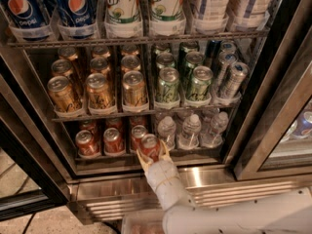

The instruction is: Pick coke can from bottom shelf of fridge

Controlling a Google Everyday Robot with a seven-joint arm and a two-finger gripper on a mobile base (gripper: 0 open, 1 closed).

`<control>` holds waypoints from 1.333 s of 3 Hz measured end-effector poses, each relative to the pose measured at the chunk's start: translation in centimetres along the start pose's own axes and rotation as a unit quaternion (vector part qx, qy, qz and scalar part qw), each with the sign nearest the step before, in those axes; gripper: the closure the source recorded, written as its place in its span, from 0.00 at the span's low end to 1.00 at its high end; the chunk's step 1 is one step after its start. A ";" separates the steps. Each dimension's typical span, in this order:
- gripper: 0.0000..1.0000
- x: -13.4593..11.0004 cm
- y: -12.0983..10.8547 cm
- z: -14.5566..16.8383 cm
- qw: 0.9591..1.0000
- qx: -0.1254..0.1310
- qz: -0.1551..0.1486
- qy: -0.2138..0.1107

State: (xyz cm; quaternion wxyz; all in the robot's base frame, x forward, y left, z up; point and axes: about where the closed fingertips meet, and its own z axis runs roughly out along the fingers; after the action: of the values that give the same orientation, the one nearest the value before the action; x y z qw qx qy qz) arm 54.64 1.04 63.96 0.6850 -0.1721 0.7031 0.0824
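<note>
The fridge (209,177) stands open in front of me. Its bottom shelf (114,157) holds red coke cans in lanes on the left: two (87,142), two (112,140) and two (138,133). My gripper (152,153) reaches in from below on a white arm. Its pale fingers (165,150) sit on either side of a coke can (150,146). The held can is at the shelf's front edge, just right of the third lane and in front of the cans that are still in it.
Clear water bottles (189,129) stand right of the coke cans on the same shelf. Gold cans (99,90) and green cans (167,85) fill the rack above. Pepsi bottles (76,6) and 7UP bottles (122,6) are on top. The ribbed grille (117,204) is below; a door frame (273,130) is at right.
</note>
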 end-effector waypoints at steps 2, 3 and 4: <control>1.00 -0.9 -4.1 -5.1 0.997 -0.062 0.006 0.040; 1.00 -0.2 -1.9 -5.6 0.993 -0.106 0.020 0.056; 1.00 -0.2 -1.9 -5.6 0.993 -0.106 0.020 0.056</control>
State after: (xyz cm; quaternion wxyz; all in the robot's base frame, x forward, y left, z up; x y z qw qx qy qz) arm 50.06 -2.61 64.67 0.6204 -0.2342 0.7312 0.1601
